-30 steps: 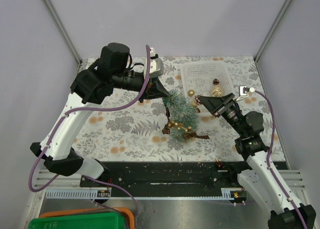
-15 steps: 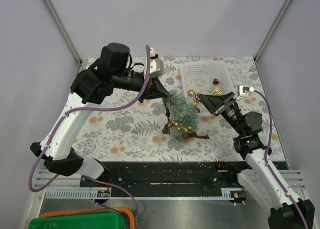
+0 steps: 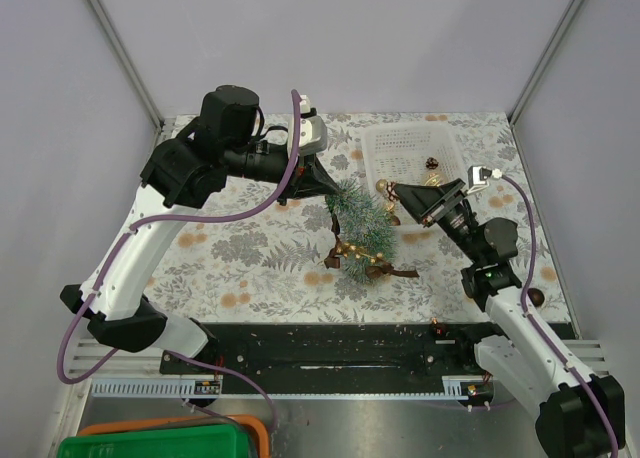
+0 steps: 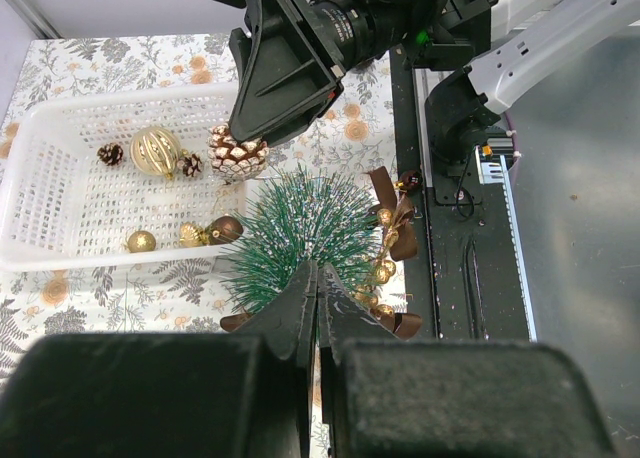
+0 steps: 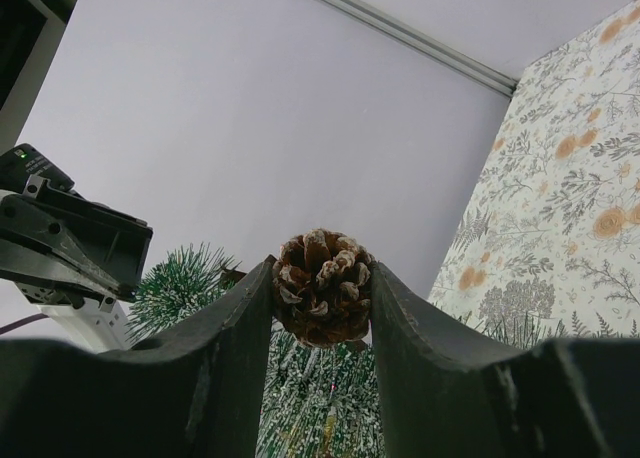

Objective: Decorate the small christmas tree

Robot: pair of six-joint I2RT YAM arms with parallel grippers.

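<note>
Both wrist views show right claw [image 5: 322, 274] gripping a pinecone [image 5: 322, 290].

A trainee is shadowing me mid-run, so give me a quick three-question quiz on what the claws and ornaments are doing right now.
1. True or false: the right claw grips a pine cone.
2. The large gold bauble lies: A) in the white basket; B) on the tablecloth; C) on the black rail.
3. Fill in: the left claw is shut on the top of the ____.
Key: 1 true; 2 A; 3 small christmas tree.
</note>
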